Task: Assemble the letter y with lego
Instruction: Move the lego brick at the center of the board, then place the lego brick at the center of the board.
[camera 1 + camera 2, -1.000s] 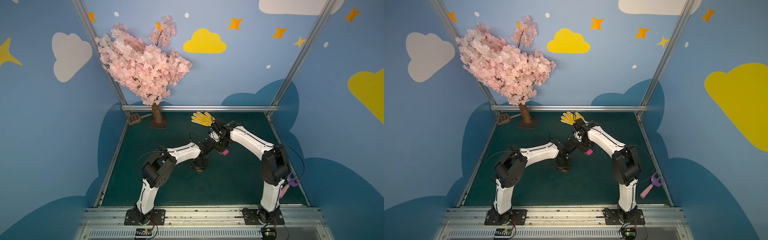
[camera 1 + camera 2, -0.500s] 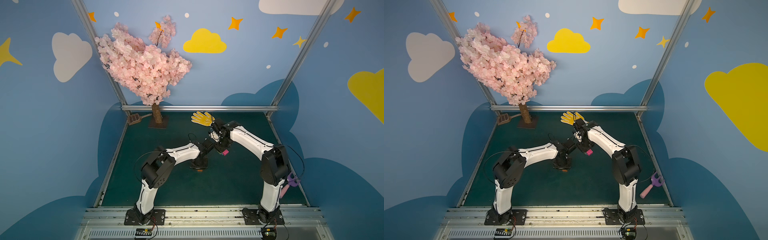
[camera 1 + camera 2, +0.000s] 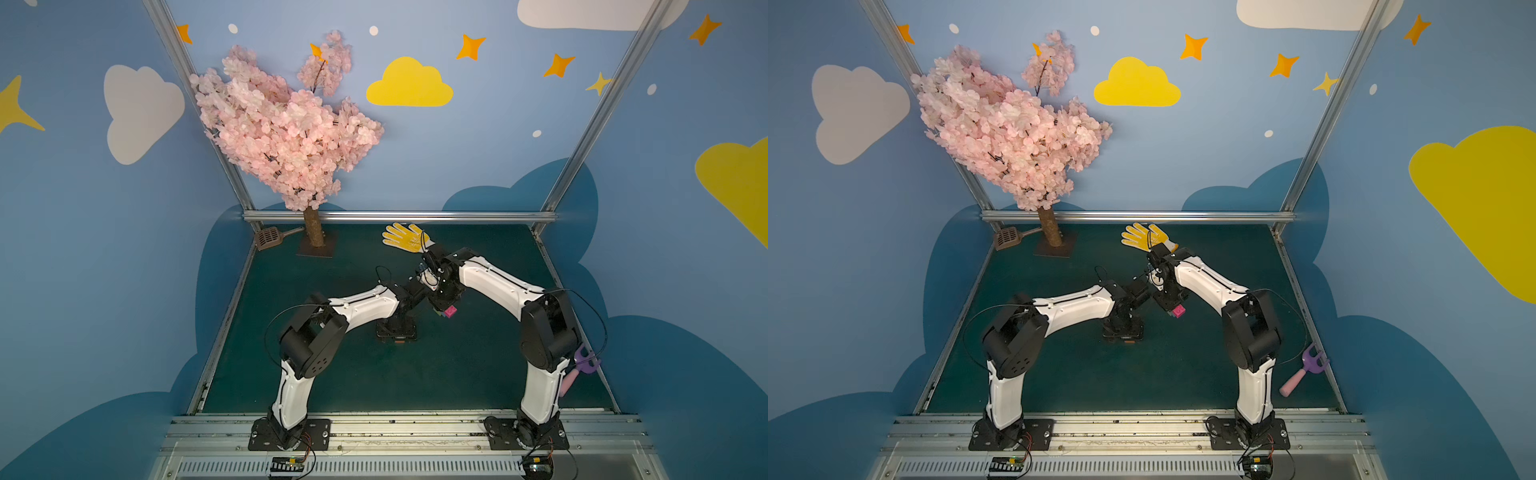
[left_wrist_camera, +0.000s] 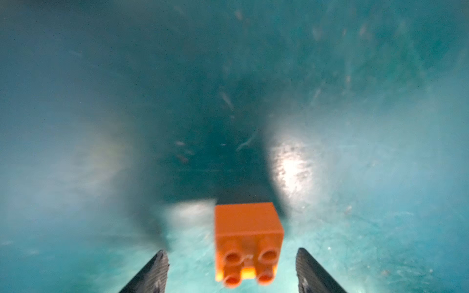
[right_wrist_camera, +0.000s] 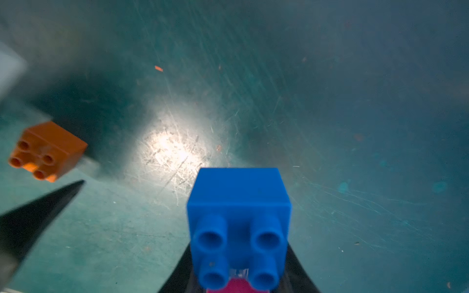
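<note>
My left gripper (image 4: 231, 252) is open low over the green mat (image 3: 332, 374). An orange lego brick (image 4: 247, 228) stands studs-up between its fingers and touches neither. From above the brick shows only as an orange sliver (image 3: 399, 340) under that gripper (image 3: 397, 330). My right gripper (image 5: 238, 274) is shut on a dark blue brick (image 5: 238, 197) joined to a pink brick (image 5: 236, 286), held above the mat just right of the left gripper. The pink brick (image 3: 1178, 310) shows in both top views. The right wrist view also has the orange brick (image 5: 48, 149). No whole letter y is in view.
A yellow glove (image 3: 405, 237) lies at the back behind the right arm. A pink blossom tree (image 3: 312, 228) and a brown scoop (image 3: 270, 237) stand at the back left. A pink and purple toy fork (image 3: 1304, 372) lies by the right edge.
My left gripper has opened and let go of the orange brick, which now stands on the mat. The right arm with its bricks has moved a little toward the front.
</note>
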You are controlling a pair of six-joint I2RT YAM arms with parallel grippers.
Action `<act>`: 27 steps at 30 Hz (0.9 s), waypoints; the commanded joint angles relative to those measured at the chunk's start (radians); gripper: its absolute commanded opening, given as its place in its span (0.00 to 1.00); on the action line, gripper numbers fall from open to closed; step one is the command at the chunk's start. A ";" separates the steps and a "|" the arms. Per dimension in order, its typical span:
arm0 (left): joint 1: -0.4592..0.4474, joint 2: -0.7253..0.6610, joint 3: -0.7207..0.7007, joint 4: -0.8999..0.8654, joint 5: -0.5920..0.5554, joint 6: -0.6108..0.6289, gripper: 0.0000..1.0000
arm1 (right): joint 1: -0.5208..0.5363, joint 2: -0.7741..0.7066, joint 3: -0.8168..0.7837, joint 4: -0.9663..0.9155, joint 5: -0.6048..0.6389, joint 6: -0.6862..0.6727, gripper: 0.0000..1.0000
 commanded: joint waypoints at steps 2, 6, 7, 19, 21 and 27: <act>0.045 -0.120 0.024 -0.029 -0.030 0.012 0.79 | 0.030 0.019 -0.030 0.028 -0.023 -0.051 0.00; 0.108 -0.174 0.010 -0.032 -0.030 0.036 0.79 | 0.056 0.035 -0.053 0.045 -0.009 -0.068 0.00; 0.126 -0.185 0.005 -0.032 -0.028 0.042 0.79 | 0.061 0.036 -0.059 0.055 -0.017 -0.071 0.00; 0.270 -0.248 -0.038 -0.021 -0.007 0.115 0.79 | 0.123 0.022 -0.124 0.133 -0.074 -0.168 0.00; 0.282 -0.249 -0.040 -0.020 -0.002 0.120 0.79 | 0.132 0.026 -0.126 0.134 -0.064 -0.171 0.00; 0.291 -0.246 -0.048 -0.013 0.002 0.122 0.79 | 0.145 0.049 -0.123 0.125 -0.036 -0.174 0.06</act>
